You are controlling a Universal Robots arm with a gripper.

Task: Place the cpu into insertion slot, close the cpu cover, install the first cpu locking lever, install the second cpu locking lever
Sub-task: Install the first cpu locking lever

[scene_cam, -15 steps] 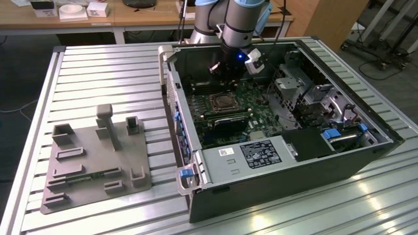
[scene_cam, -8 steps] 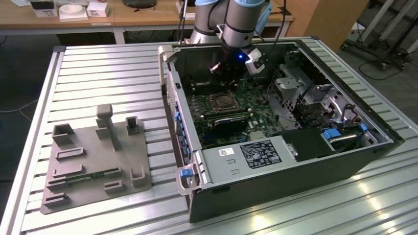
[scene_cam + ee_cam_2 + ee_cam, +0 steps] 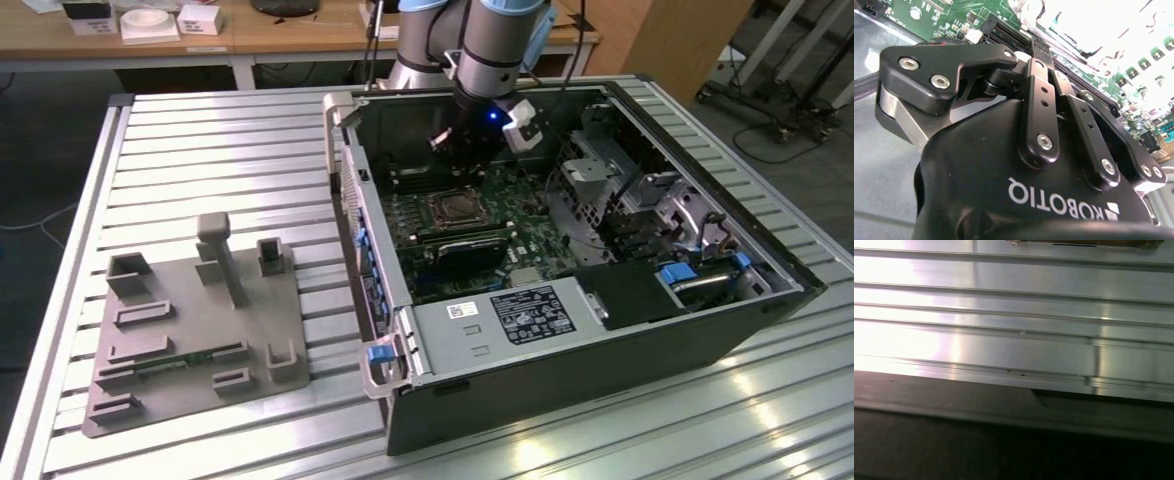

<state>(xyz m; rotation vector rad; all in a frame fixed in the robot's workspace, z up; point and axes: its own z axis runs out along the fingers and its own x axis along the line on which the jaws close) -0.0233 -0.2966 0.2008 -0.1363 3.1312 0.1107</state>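
In the exterior view an open computer case [image 3: 350, 200] lies on a slatted table. On its green board sits the insertion slot [image 3: 458, 208], a dark square with a metal rim. I cannot tell the cpu, the cpu cover or the locking levers apart from the slot here. My gripper [image 3: 463, 158] hangs inside the case just beyond the slot, toward the back wall. In the second wrist view the gripper [image 3: 1040, 55] has its black links drawn together over the green board [image 3: 954, 15]. It looks shut, and glare hides the tips.
A grey fixture plate [image 3: 200, 310] with upright posts lies on the slatted table [image 3: 214, 150] at the exterior view's left. A grey box with a white label [image 3: 514, 315] fills the case's near end. The first wrist view has metal slats [image 3: 1014, 340] beyond a dark edge [image 3: 1004, 440].
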